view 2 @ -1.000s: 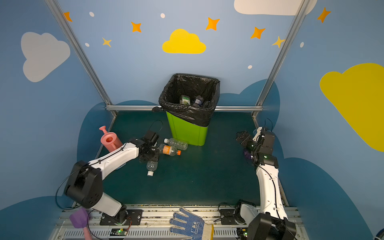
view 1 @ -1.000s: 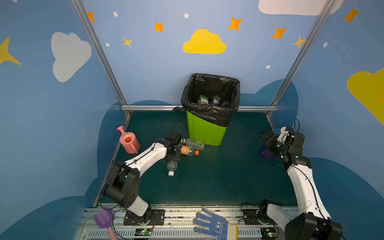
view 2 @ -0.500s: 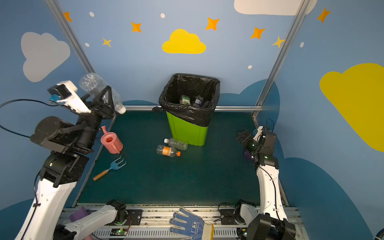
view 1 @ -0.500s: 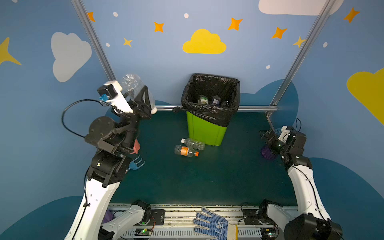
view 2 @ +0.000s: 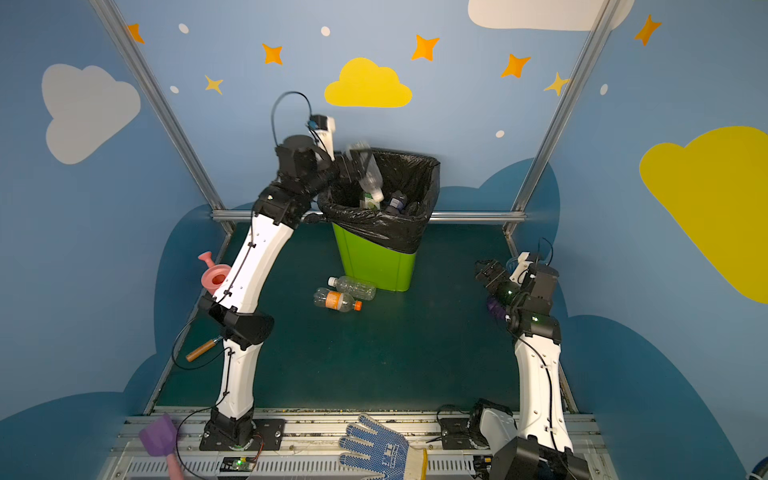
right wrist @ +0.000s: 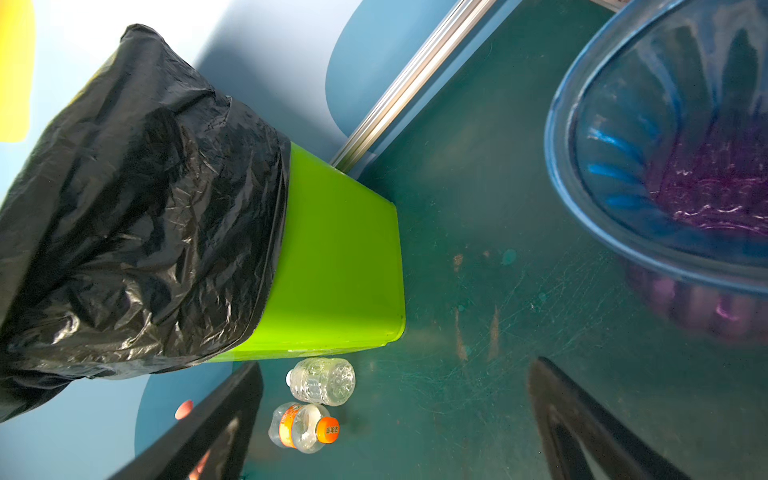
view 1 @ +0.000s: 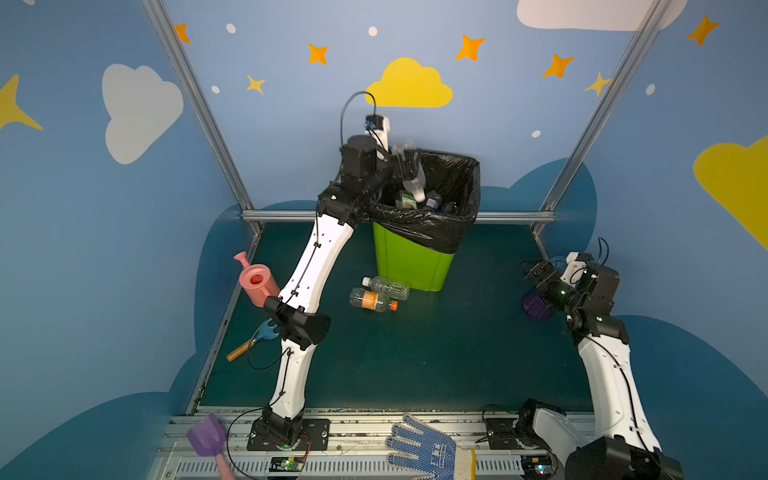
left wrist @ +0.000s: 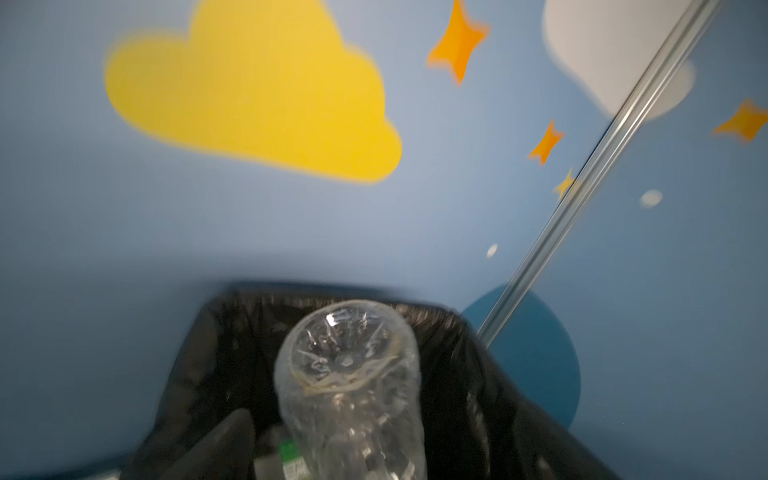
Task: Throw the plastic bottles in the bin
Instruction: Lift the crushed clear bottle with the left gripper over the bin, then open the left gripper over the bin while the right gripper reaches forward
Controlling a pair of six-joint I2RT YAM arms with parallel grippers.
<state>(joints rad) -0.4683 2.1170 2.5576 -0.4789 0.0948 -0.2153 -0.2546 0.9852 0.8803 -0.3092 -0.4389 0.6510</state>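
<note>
My left gripper [view 1: 409, 166] hangs over the mouth of the bin [view 1: 411, 262], a lime-green bin with a black liner. It is open. A clear plastic bottle [view 1: 413, 178] is blurred between its jaws, cap down, and in the left wrist view a gap separates this bottle [left wrist: 349, 395] from the dark finger [left wrist: 216, 449] on each side. Other bottles [view 1: 405, 201] lie inside the bin. Two more lie on the floor before it: a clear one [view 1: 386, 286] and an orange-labelled one [view 1: 372, 300]. My right gripper [view 1: 536, 270] is open and empty at the right edge, well apart from them.
A pink watering can [view 1: 257, 282] and a small fork with an orange handle [view 1: 249, 343] lie by the left wall. A blue ribbed vase [right wrist: 665, 145] and a purple thing [view 1: 534, 305] sit beside my right gripper. A purple scoop [view 1: 205, 436] and a blue glove [view 1: 424, 451] lie on the front rail.
The left arm lifted a clear bottle off the floor, swung it high at the left, then across to over the bin, where its jaws have opened. The right arm has stayed put.
</note>
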